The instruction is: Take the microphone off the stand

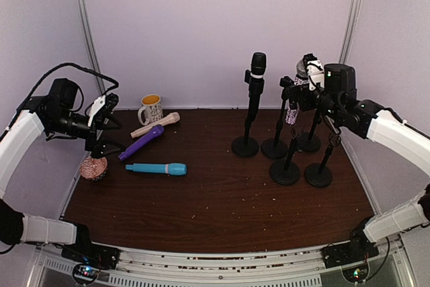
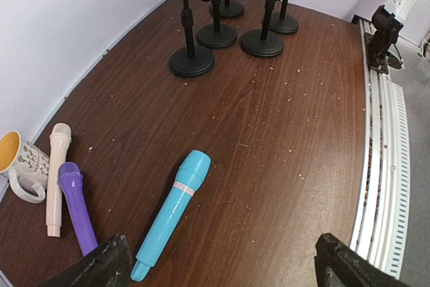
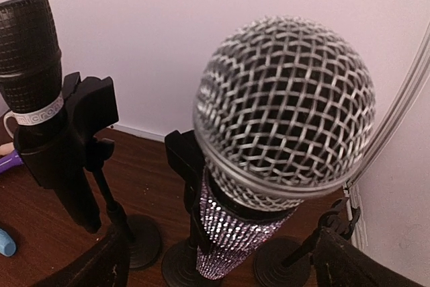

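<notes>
Microphone (image 3: 285, 112) with sequinned handle sits clipped in its stand (image 3: 181, 156) at the table's (image 1: 222, 193) far right, the right pincer (image 3: 228, 253) spread wide close by it, apparently lined up for a grasp

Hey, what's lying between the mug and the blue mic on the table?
The beige mic sits beside the mug, then comes the purple mic, before the blue mic. This is clearest in the top view.
</notes>
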Robot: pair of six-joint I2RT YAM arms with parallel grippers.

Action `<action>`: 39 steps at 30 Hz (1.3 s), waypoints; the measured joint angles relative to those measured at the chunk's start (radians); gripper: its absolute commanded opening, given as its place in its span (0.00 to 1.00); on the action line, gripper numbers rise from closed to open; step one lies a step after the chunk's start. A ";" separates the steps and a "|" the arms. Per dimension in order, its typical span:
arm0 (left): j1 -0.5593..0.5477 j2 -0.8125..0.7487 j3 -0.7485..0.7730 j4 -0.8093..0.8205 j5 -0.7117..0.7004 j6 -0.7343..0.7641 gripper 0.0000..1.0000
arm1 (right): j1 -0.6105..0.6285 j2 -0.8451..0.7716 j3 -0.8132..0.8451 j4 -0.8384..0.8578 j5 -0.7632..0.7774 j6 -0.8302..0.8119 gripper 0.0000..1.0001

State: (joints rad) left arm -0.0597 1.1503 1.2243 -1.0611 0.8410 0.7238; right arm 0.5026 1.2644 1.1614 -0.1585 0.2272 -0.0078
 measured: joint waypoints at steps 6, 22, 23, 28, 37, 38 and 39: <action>0.000 0.002 0.017 0.000 0.000 -0.006 0.97 | -0.063 0.023 -0.006 0.036 -0.065 -0.050 0.93; 0.000 0.013 0.033 -0.001 0.000 -0.024 0.98 | -0.122 0.123 -0.024 0.205 -0.227 -0.166 0.71; 0.000 0.013 0.033 -0.001 0.000 -0.024 0.98 | -0.122 0.125 -0.026 0.210 -0.230 -0.169 0.67; 0.000 0.015 0.039 -0.002 0.000 -0.027 0.98 | -0.124 0.125 -0.027 0.240 -0.238 -0.179 0.47; 0.000 0.018 0.044 -0.001 0.000 -0.034 0.97 | -0.124 0.124 -0.027 0.245 -0.269 -0.163 0.13; 0.000 0.018 0.044 -0.001 0.000 -0.034 0.97 | -0.124 0.124 -0.025 0.243 -0.270 -0.162 0.10; 0.000 0.018 0.044 -0.001 0.000 -0.035 0.97 | -0.124 0.124 -0.022 0.238 -0.272 -0.160 0.06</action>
State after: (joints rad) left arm -0.0597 1.1679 1.2686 -1.0622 0.8413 0.6891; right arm 0.3790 1.3880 1.1397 0.0799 -0.0444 -0.1680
